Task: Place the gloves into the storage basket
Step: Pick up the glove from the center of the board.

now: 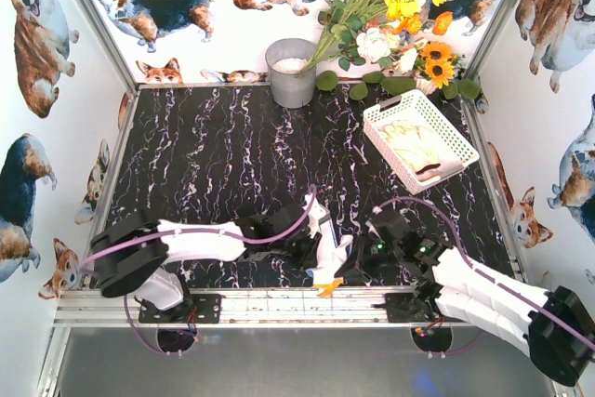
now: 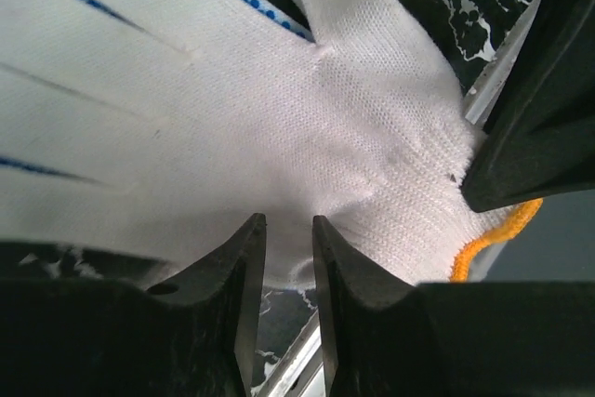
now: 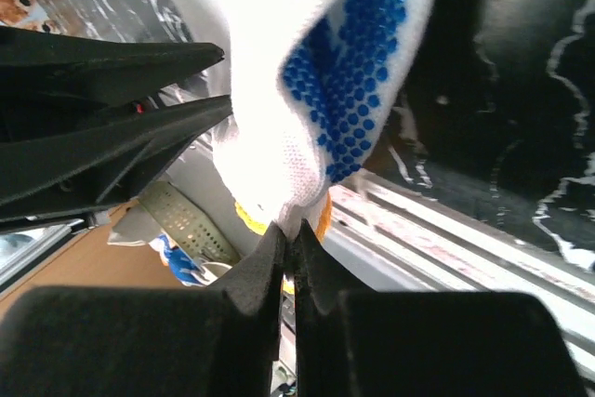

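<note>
- Glove (image 1: 333, 253), white knit with an orange cuff (image 1: 325, 287), hangs between the two hands at the near edge of the dark marbled surface (image 1: 214, 165). The cuff sticks out over the metal rail (image 1: 279, 306).
- Only the top view gives its lie: the long axis runs near to far, with the cuff toward the arm bases and the fingers pointing at the far wall.
- That view alone shows the white basket (image 1: 383, 151) at the far right, well apart from the glove, with cream gloves (image 1: 409, 144) lying inside.
- The left wrist view shows the plain knit back, fingers fanning to the upper left and cuff at the lower right. The left hand (image 2: 288, 225) is nearly together, empty in front of the fabric near the cuff.
- The right wrist view alone shows the blue-dotted palm side. The right hand (image 3: 290, 230) is pressed together on a fold of the glove's lower edge.
</note>
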Action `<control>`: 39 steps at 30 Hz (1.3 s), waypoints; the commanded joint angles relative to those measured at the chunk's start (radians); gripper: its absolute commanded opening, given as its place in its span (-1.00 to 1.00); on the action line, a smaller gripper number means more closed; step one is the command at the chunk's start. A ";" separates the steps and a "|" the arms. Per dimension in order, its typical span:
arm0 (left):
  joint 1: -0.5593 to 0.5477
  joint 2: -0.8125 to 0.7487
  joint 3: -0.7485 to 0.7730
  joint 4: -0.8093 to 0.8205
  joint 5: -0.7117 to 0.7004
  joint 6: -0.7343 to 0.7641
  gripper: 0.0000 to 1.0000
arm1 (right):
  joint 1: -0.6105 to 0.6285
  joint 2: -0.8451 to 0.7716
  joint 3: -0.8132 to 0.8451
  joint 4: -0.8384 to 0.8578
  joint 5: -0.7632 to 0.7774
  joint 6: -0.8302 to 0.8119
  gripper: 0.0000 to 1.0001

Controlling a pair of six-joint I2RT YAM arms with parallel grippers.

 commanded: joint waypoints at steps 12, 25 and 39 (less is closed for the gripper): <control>-0.164 -0.391 -0.080 -0.063 -0.388 0.215 0.25 | 0.004 0.252 0.227 0.112 -0.032 0.073 -1.00; -0.379 -0.230 0.006 -0.113 -0.640 0.317 0.61 | 0.004 0.363 0.288 0.167 -0.096 0.077 -1.00; -0.404 -0.065 0.110 -0.134 -0.696 0.478 0.41 | 0.004 0.359 0.265 0.229 -0.113 0.112 -1.00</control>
